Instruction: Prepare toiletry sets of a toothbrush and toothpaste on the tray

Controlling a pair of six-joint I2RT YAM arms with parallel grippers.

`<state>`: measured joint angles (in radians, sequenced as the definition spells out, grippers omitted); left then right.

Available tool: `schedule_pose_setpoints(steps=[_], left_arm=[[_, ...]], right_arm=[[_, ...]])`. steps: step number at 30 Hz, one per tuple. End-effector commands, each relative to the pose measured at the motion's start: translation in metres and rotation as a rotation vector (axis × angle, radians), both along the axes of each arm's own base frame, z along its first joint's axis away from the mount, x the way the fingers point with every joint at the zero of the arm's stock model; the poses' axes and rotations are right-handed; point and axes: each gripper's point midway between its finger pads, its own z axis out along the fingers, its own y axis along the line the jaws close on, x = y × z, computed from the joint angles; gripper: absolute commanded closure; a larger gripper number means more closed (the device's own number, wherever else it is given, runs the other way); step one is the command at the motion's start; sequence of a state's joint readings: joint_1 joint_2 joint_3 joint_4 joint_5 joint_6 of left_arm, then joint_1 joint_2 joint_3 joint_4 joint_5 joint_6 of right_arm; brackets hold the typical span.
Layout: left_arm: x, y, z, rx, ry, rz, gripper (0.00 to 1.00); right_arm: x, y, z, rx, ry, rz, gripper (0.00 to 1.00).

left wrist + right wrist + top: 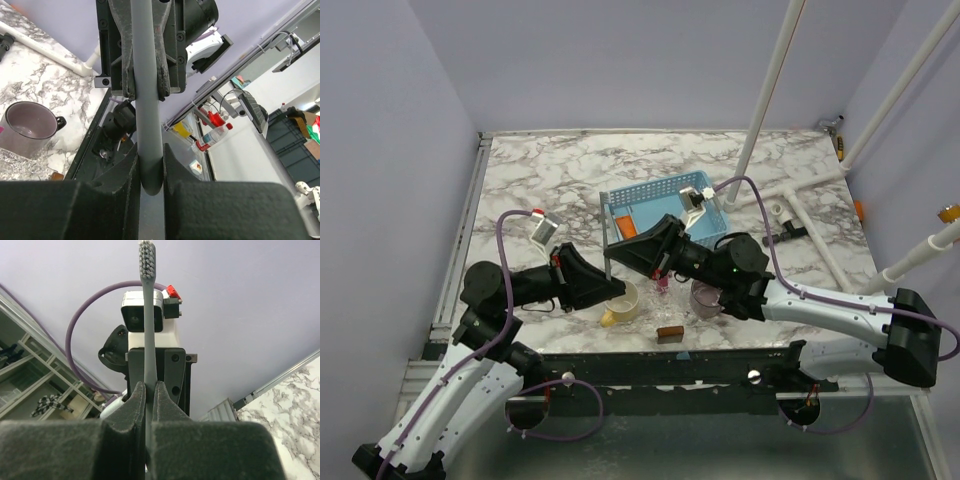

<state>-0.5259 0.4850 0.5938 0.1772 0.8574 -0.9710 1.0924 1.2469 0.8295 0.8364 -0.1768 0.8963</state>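
The toothbrush stands upright over the table just left of the tray, a light blue mesh basket. My right gripper is shut on its handle, with the bristles pointing up. My left gripper is shut on the rounded lower end of the same handle, facing the right gripper from close by. An orange toothpaste tube lies in the tray. A pink tube shows on the table under the right arm.
A yellow mug and a purple-grey mug stand near the front edge. A small brown block lies between them. White pipes cross the table's right side. The purple-grey mug also shows in the left wrist view.
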Motion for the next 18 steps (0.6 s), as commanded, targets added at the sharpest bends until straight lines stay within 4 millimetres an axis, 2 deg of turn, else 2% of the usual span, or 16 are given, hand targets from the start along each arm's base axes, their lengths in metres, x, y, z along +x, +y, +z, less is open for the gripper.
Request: schedule_pose_setpoints(steps=[1,5,7,10,13,18], left_arm=[[-0.004,0.001,0.002,0.006,-0.037,-0.005,1.0],[-0.006,0.001,-0.005,0.035,-0.024,-0.024,1.0],[-0.007,0.0,-0.011,0.051,-0.013,-0.031,1.0],[-0.009,0.002,-0.017,0.071,-0.012,-0.029,1.0],[-0.014,0.005,-0.026,0.104,-0.015,-0.033,1.0],[-0.027,0.011,-0.039,0.162,-0.03,-0.061,1.0]], right_arm=[[0.008,-0.005,-0.001,-0.02,-0.021,-0.058,0.92],[0.007,-0.006,-0.003,-0.088,-0.048,-0.072,0.58],[0.006,-0.006,-0.005,-0.144,-0.078,-0.073,0.5],[0.008,-0.01,-0.008,-0.228,-0.114,-0.098,0.43],[0.004,-0.011,-0.014,-0.323,-0.17,-0.075,0.41],[-0.008,-0.014,-0.013,-0.389,-0.226,-0.019,0.37]])
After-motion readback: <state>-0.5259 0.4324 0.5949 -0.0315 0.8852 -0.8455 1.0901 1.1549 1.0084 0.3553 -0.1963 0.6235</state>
